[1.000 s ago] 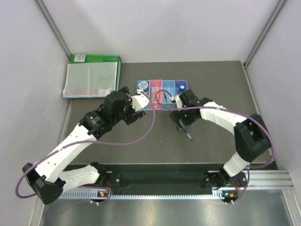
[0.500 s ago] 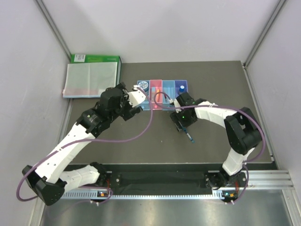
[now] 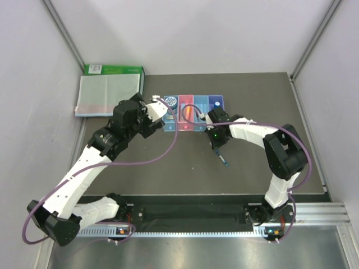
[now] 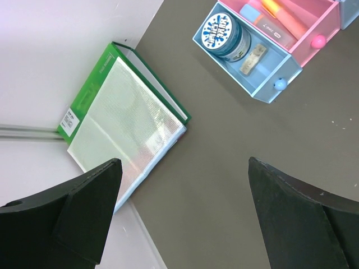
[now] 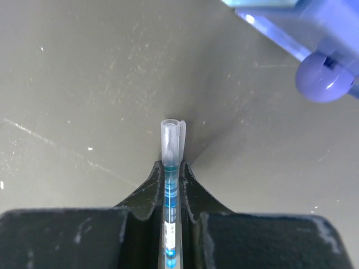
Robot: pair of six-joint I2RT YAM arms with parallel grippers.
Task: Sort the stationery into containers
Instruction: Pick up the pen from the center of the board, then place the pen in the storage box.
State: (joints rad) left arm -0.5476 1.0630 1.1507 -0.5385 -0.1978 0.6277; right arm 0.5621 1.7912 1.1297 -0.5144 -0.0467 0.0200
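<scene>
The right pincer (image 5: 171,168) is almost closed, its two fingers pinching the blue pen (image 5: 170,193) by the barrel. The pen has a clear body with blue bands, and its clear capped end sticks out past the fingertips above the desk (image 5: 84,84). It is just in front of the row of bins (image 3: 201,100), at the purple-blue end, whose round knob (image 5: 324,78) shows close by. The left pincer (image 4: 185,207) gapes wide and holds nothing. It hovers near the row's light-blue end, where the round blue tub and beige eraser (image 4: 253,58) lie in the end bin. The orange highlighter (image 4: 283,15) lies in the pink bin next to it.
</scene>
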